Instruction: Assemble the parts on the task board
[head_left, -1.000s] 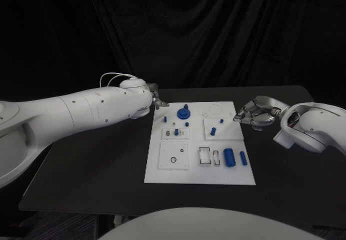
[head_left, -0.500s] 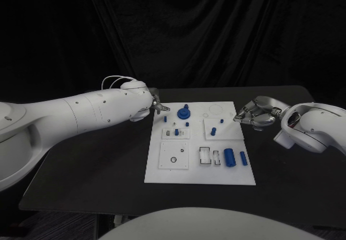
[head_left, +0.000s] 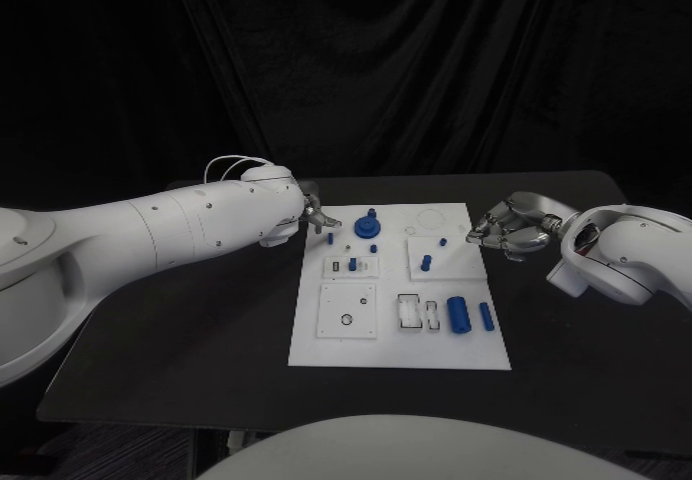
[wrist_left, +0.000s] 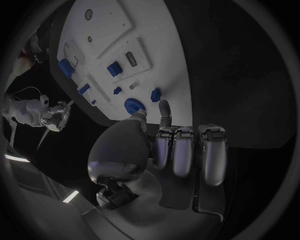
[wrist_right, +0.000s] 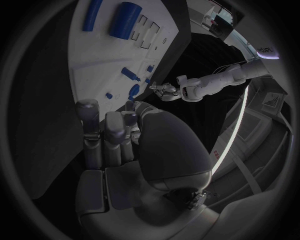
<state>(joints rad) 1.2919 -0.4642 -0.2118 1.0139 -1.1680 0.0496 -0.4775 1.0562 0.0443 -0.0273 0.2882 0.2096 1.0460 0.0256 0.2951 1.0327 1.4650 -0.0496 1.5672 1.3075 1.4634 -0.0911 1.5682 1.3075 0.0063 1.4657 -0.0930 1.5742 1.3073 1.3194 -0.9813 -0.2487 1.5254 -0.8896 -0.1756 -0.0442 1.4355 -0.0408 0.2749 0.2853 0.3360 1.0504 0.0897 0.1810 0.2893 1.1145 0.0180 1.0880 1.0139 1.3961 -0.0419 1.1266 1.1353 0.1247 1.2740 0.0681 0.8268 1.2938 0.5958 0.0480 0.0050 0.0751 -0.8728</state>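
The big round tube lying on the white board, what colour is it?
Blue. The tube shows best in the head view, lying on the task board.

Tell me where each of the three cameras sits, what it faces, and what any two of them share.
Head view: on the robot's head, looking down at the task board on the black table; both white arms enter, left hand and right hand flanking the board's far end.
Left wrist view: behind the left hand, facing the board; the right hand shows beyond it.
Right wrist view: behind the right hand, facing the board; the left hand shows beyond it.
Shared: all three show the board and large blue cylinder.
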